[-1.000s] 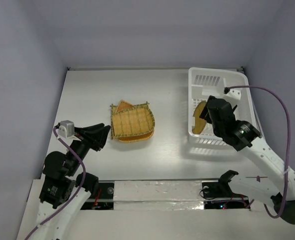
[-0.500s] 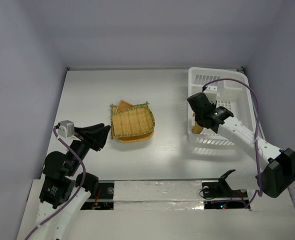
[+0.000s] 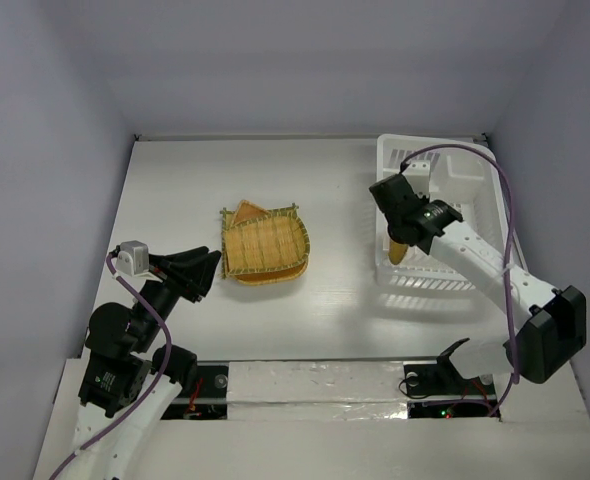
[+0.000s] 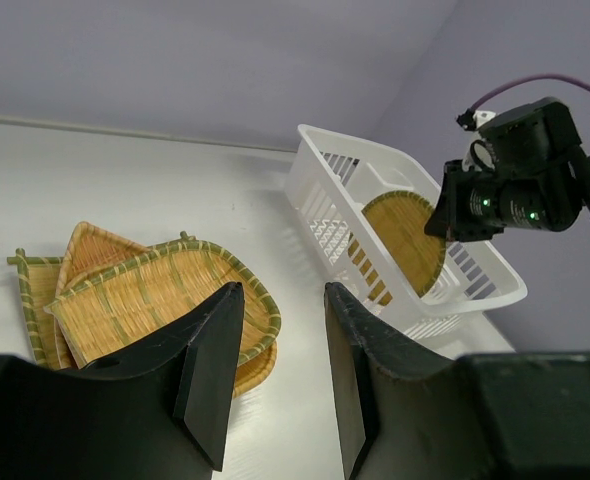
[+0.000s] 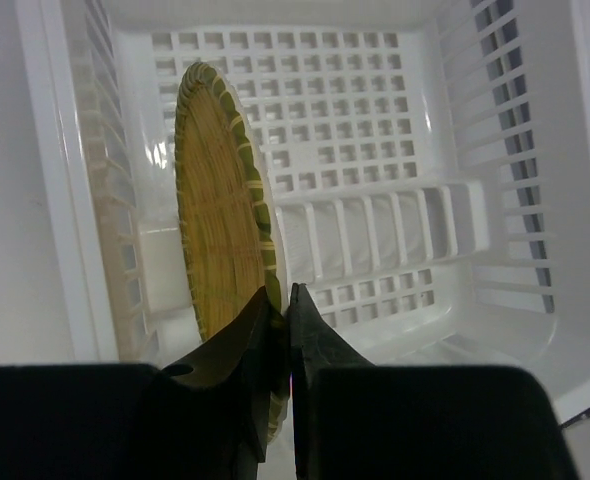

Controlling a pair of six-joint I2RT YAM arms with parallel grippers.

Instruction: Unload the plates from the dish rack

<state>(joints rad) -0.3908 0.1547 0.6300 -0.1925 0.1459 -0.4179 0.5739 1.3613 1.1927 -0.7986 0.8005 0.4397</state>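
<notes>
The dish rack [image 3: 422,157] sits in the far right corner of the desk [image 3: 175,190], its long side along the right edge. It is a white basket with slotted walls, a grid floor and a low raised divider across the floor. Inside it a round plate [image 5: 220,230] stands on edge, a little apart from the wall that faces the middle of the desk.

The right hand [image 5: 280,295] reaches down into the rack from above. Its two fingers are drawn almost together on the plate's green-edged rim, one on each face, so it grips the plate. The slotted wall stands behind the plate, between it and the open desk. A purple cable [image 4: 545,77] arcs from the right wrist over the rack.

A pile of plates [image 3: 265,243] lies near the middle of the desk, a little toward the left edge and well apart from the rack. Woven bamboo trays of different outlines overlap there. The top one has rounded corners and a green rim, and the corners of others show beneath it.

The left hand [image 3: 211,264] hangs over the near left part of the desk, pointing at the pile but apart from it. Its fingers are spread wide with nothing between them.
</notes>
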